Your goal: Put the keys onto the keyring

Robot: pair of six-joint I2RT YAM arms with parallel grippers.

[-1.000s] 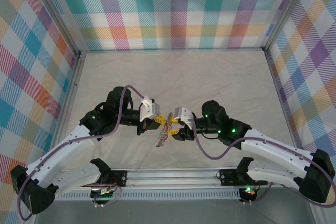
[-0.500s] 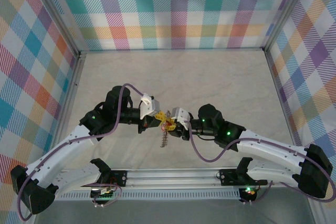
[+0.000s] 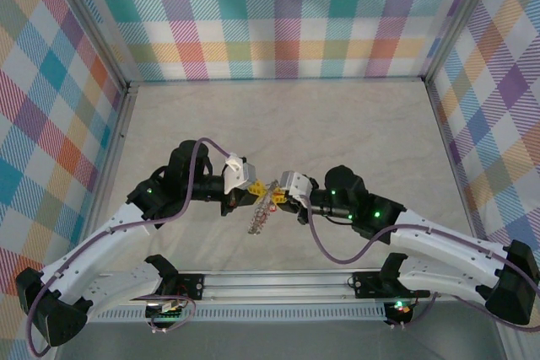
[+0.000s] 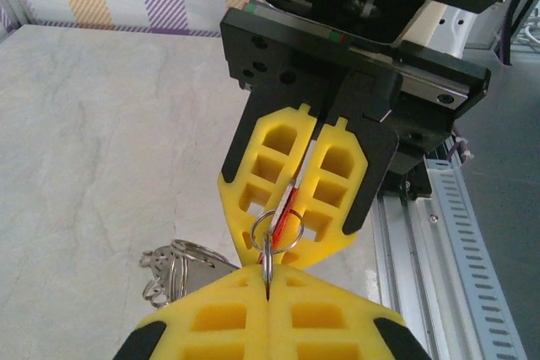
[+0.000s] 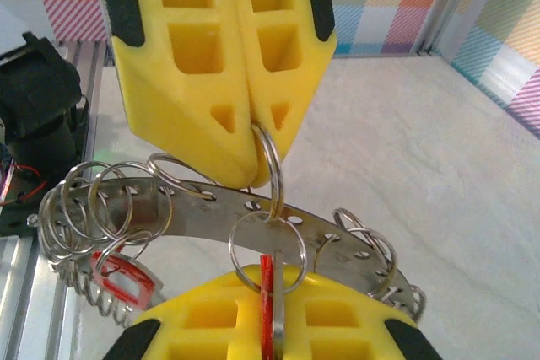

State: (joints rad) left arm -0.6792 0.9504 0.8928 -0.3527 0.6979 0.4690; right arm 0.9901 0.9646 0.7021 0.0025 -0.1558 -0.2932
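Overhead, the left gripper (image 3: 251,191) and the right gripper (image 3: 282,200) meet tip to tip above the pale table (image 3: 337,124). The keyring (image 3: 259,215) hangs below them as a small grey blur, and a red key can just be made out from up there.

The left wrist camera shows the left gripper (image 4: 267,280) with its yellow fingers pressed together on a thin split ring (image 4: 267,260) seen edge-on. Most of the keyring (image 4: 177,260) is cut off behind those fingers, with only a few loops showing at lower left. Facing it, the right gripper (image 4: 291,225) is clamped on a red key (image 4: 288,204), of which only a narrow sliver shows.

The right wrist camera gives what the others do not. The keyring (image 5: 211,200) is a curved metal band with holes, strung with many small split rings, held in the air between the 2 grippers. The left gripper (image 5: 253,137) pinches 1 split ring (image 5: 272,166) on that band. Below, the right gripper (image 5: 272,288) is closed on the red key (image 5: 267,271), whose own small loop overlaps the pinched ring; whether they are linked cannot be told. A second red key (image 5: 125,280) hangs from the band's left end, partly hidden by loops.
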